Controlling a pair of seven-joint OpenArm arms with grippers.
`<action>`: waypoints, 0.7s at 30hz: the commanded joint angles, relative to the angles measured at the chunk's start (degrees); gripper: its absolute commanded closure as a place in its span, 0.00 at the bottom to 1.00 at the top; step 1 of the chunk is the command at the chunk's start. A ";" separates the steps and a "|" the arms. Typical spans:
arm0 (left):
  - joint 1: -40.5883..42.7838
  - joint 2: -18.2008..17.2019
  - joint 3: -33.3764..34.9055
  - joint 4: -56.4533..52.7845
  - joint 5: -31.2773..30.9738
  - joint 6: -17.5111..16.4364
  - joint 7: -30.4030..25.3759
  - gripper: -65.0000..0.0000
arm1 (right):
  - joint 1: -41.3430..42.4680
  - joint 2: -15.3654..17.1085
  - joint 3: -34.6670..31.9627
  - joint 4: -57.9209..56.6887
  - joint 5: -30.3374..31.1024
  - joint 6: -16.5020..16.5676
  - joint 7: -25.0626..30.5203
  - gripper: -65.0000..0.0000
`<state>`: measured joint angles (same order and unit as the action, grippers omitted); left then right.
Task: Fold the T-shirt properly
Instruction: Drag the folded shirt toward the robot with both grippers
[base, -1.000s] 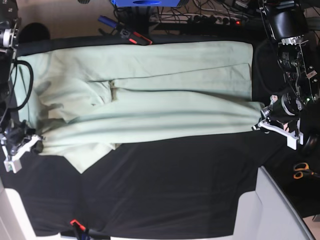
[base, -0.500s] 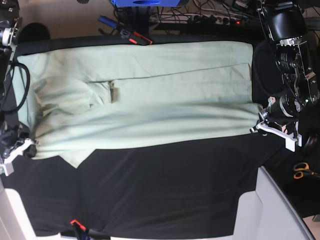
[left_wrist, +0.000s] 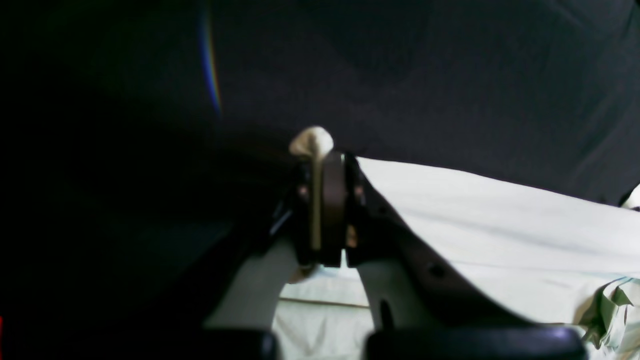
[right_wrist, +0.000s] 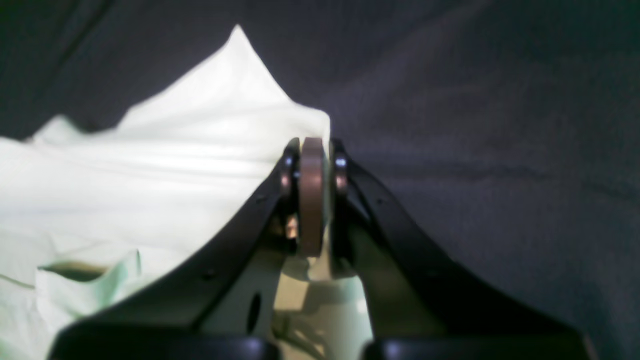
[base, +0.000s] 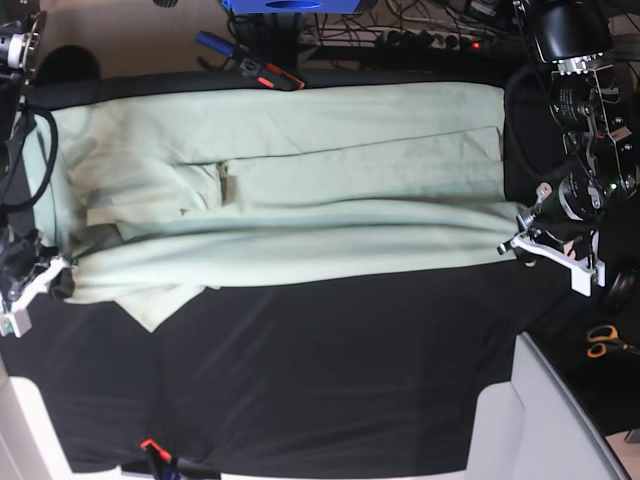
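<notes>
T-shirt (base: 300, 190) lies stretched, pale mint, lengthwise folded.

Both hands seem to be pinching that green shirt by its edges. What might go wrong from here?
The left hand grips only a small nub of the shirt, so the fabric might slip out if pulled. The right hand also pinches just an edge. A sleeve corner hangs out crooked below the fold near the right hand, so the fold may end up uneven. Pulling could also drag the black tablecloth into wrinkles.

Black tablecloth (base: 340, 370), cables (base: 420, 30) behind
</notes>
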<state>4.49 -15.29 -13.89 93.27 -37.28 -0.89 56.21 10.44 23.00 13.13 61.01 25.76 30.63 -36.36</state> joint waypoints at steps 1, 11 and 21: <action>0.04 -0.49 -0.31 1.01 -0.04 0.14 -1.04 1.00 | 0.68 1.39 0.55 1.10 0.75 0.18 0.71 1.00; 4.70 -0.58 -0.40 1.27 -0.04 0.14 -0.86 1.00 | -3.01 1.39 0.55 1.89 0.75 0.18 -0.70 1.00; 8.83 -0.84 -0.40 1.27 0.05 0.14 -0.69 1.00 | -7.23 -0.02 4.41 7.60 0.75 0.18 -5.97 1.00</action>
<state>13.67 -15.07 -13.89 93.41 -37.34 -0.91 56.34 2.35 21.87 17.12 67.59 26.13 30.85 -43.05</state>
